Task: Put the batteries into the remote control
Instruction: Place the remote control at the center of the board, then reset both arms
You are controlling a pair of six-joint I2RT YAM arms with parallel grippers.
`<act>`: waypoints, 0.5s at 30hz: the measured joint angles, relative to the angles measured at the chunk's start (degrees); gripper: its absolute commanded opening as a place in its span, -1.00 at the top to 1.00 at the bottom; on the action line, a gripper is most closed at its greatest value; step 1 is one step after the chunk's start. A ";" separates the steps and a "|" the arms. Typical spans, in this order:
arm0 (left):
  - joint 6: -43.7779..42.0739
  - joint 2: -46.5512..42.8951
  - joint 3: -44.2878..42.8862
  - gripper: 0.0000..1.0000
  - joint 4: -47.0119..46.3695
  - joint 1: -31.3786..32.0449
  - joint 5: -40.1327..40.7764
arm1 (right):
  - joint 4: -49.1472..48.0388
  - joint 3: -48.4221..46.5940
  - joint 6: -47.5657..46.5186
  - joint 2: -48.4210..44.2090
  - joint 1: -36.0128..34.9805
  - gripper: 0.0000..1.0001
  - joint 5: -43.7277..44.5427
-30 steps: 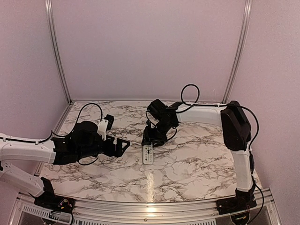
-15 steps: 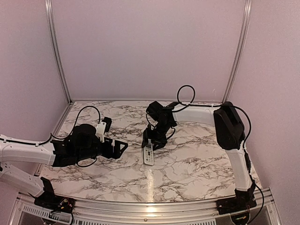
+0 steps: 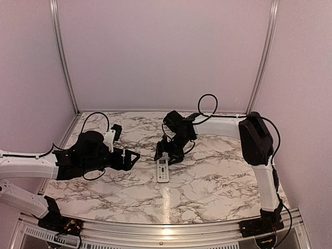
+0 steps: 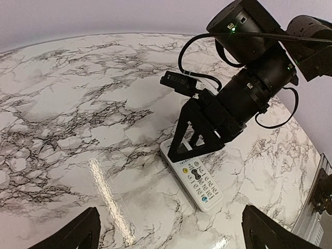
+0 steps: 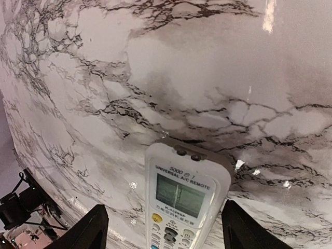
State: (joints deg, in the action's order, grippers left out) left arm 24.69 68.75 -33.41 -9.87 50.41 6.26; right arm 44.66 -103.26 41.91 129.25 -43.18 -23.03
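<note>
Near edge: both arm bases.

Left end effector hangs over the left half of the surface, jaws spread wide, nothing in them. It points right toward the remote control and sits apart from it. In the left wrist view the end effector frames the remote control up ahead.

Remote control lies flat mid-surface, buttons and display up, button end toward the near edge and display end away.

Right end effector is low over the far, display end, jaws apart. In the right wrist view the remote control lies between the fingers: clear gap on one side, close to the edge on the other. It is not clamped; I cannot tell if a finger touches it.

Behind: marble, then plain wall.
</note>
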 measured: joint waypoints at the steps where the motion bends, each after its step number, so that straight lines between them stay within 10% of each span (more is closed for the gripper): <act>1: -0.31 0.02 -1.33 -0.98 1.66 -0.70 -0.79 | -1.75 1.53 -0.61 -1.18 0.04 -0.55 -0.28; 3: -0.83 0.24 -4.57 -0.98 4.37 -2.23 -2.34 | -5.92 6.27 -1.73 -5.16 0.24 -0.97 -1.25; 15: -3.37 5.97 -28.98 -0.98 19.02 -11.50 -10.93 | -33.09 27.12 -8.39 -32.09 9.33 -0.97 -7.74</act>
State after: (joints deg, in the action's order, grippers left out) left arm 21.32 74.72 -62.39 9.15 38.92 -4.67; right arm 11.57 -76.14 33.52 97.17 -33.85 -30.76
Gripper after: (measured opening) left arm 0.989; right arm 0.986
